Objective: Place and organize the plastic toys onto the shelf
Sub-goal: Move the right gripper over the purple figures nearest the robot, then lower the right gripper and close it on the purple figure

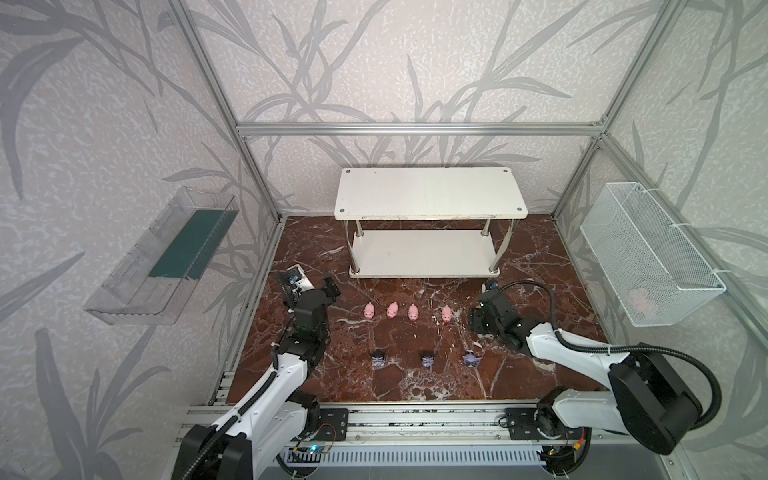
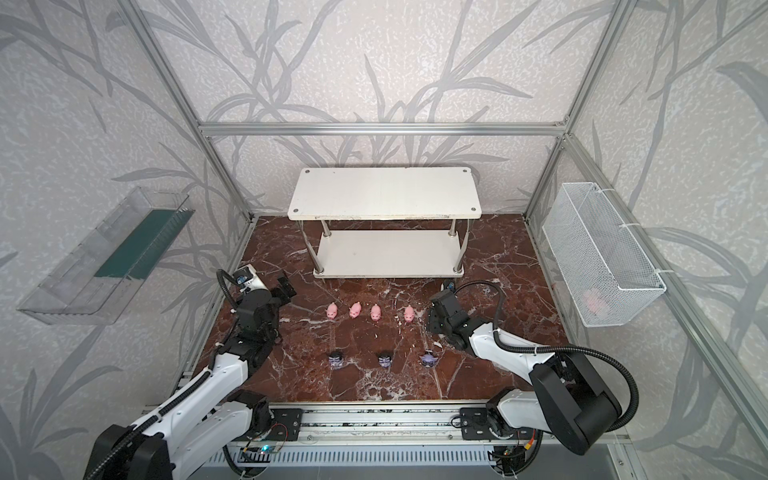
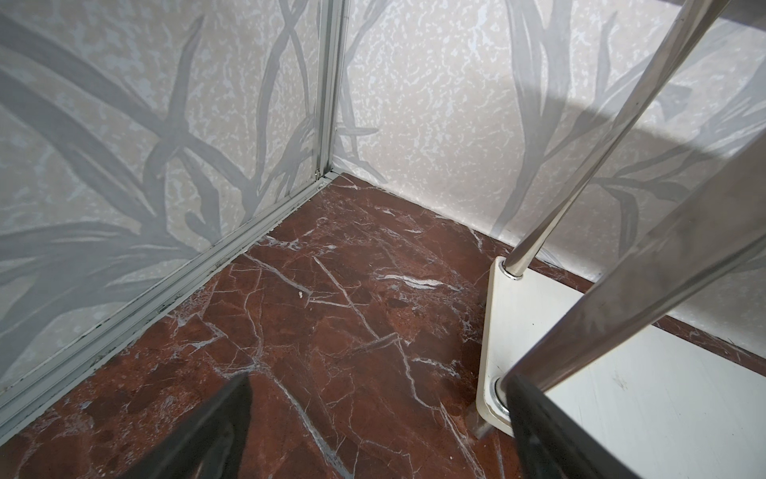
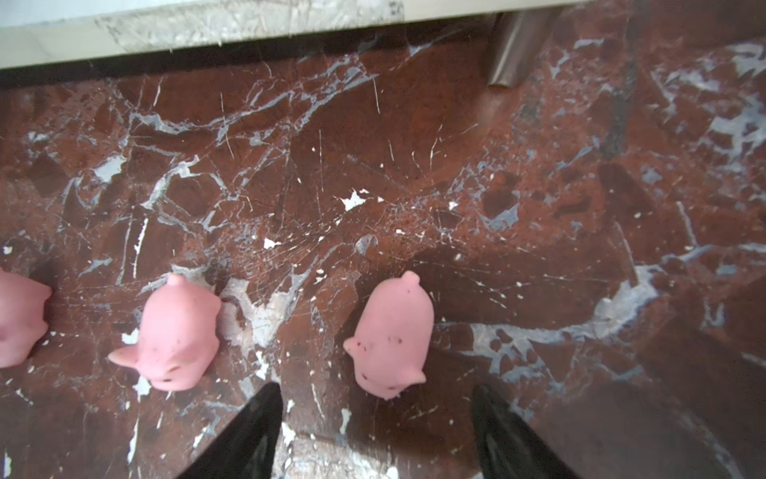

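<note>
Standing before the shelf [image 1: 430,191] are five pigs [image 1: 392,310] (figurines [image 1: 427,360] nearer)

Shelf [image 1: 428,191] stands at the back of the table [image 1: 540,270], centred, close to the rear wall. Before it, a row of five pigs [image 1: 392,310] runs left to right, the two rightmost pigs [image 1: 446,313] set a little apart. Nearer still, three hooded figures [image 1: 427,360] stand in a second row, well spaced. Tray [image 1: 162,257] hangs on the left wall and basket [image 1: 648,257] on the right wall, with something small in its near end, too blurred to name.
</note>
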You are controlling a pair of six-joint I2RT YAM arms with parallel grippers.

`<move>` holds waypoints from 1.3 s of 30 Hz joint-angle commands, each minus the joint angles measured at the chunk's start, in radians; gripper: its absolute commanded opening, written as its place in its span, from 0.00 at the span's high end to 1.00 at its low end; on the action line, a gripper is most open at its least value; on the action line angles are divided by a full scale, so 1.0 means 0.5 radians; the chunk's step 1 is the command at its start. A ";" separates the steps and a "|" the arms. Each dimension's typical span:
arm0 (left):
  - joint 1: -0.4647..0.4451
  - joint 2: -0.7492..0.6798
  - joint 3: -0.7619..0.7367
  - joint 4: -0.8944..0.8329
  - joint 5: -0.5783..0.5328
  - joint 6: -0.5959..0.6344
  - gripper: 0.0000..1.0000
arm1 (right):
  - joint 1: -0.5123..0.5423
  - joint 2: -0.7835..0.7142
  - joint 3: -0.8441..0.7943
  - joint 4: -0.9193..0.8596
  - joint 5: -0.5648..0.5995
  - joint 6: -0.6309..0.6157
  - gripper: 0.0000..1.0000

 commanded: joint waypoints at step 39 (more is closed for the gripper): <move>0.006 0.007 -0.064 0.055 0.047 -0.085 0.07 | 1.030 -0.810 -0.124 -1.007 0.032 0.529 0.15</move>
